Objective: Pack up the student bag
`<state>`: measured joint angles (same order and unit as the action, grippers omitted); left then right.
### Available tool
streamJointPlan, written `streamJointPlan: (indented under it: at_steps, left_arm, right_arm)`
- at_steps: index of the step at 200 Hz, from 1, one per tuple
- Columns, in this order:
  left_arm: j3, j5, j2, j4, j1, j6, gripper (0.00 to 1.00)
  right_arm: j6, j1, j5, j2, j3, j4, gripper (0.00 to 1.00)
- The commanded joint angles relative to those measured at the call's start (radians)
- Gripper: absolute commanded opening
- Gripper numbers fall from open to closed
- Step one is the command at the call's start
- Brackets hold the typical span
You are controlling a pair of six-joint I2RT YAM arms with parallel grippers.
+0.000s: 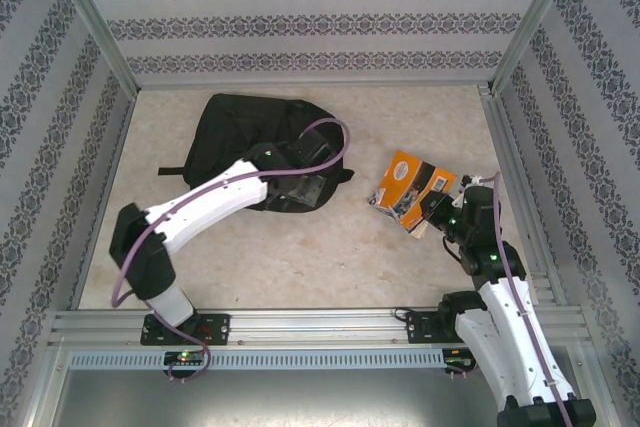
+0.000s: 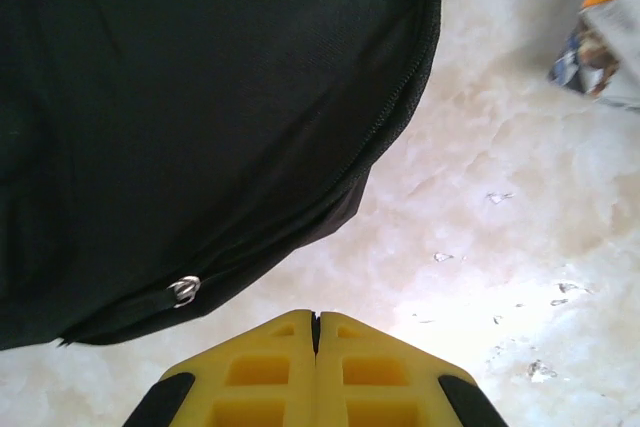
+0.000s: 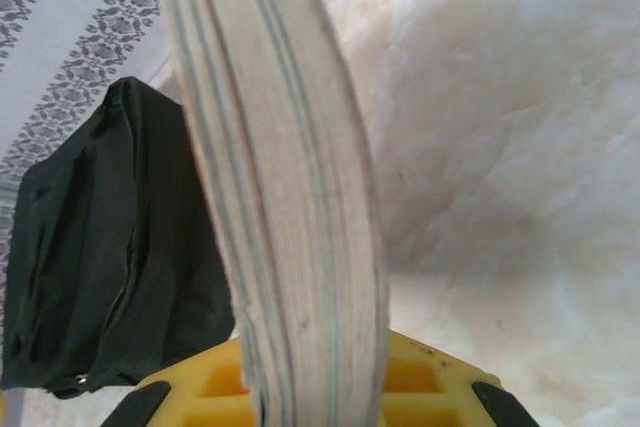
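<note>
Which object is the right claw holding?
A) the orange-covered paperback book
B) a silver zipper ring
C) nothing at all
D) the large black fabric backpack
A: the right claw is closed on the orange-covered paperback book, whose page edges stand between its yellow fingers in the right wrist view, while the large black fabric backpack lies apart from it.
</note>
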<state>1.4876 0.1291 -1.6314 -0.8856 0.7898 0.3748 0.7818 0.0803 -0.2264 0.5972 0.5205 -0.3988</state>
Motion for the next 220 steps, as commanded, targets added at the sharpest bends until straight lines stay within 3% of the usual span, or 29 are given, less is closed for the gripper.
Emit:
streamJointPlan:
  at_steps: [1, 19, 23, 35, 42, 54, 78, 103, 132, 220]
  left_arm:
    - [-0.019, 0.03, 0.038, 0.077, -0.012, 0.009, 0.0]
    - [0.023, 0.02, -0.003, 0.081, -0.017, -0.003, 0.0]
    - [0.045, 0.023, -0.021, 0.079, -0.017, 0.0, 0.09]
    - [0.137, 0.046, -0.098, 0.052, -0.016, 0.025, 0.48]
    - [0.214, 0.055, -0.155, 0.019, -0.015, 0.041, 0.61]
    - [0.358, 0.103, -0.261, -0.054, -0.012, 0.062, 0.73]
    - [0.592, 0.18, -0.449, -0.166, -0.005, 0.082, 0.82]
    - [0.778, 0.248, -0.595, -0.236, 0.003, 0.079, 0.84]
    - [0.872, 0.322, -0.689, -0.247, -0.007, 0.056, 0.81]
    - [0.894, 0.301, -0.736, -0.188, -0.075, 0.014, 0.54]
  right_arm:
    - [0.017, 0.001, -0.093, -0.001, 0.019, 0.124, 0.0]
    - [0.004, 0.006, -0.109, 0.013, 0.04, 0.122, 0.0]
    - [0.001, 0.007, -0.11, 0.018, 0.043, 0.123, 0.0]
    - [0.0, 0.011, -0.115, 0.037, 0.052, 0.126, 0.0]
    - [-0.002, 0.014, -0.115, 0.048, 0.056, 0.127, 0.0]
    - [-0.004, 0.015, -0.106, 0.061, 0.058, 0.127, 0.0]
    - [-0.009, 0.017, -0.089, 0.077, 0.055, 0.138, 0.0]
    - [-0.01, 0.016, -0.08, 0.088, 0.047, 0.142, 0.0]
    - [-0.003, 0.015, -0.079, 0.088, 0.034, 0.155, 0.0]
    - [0.013, 0.016, -0.091, 0.098, 0.016, 0.179, 0.0]
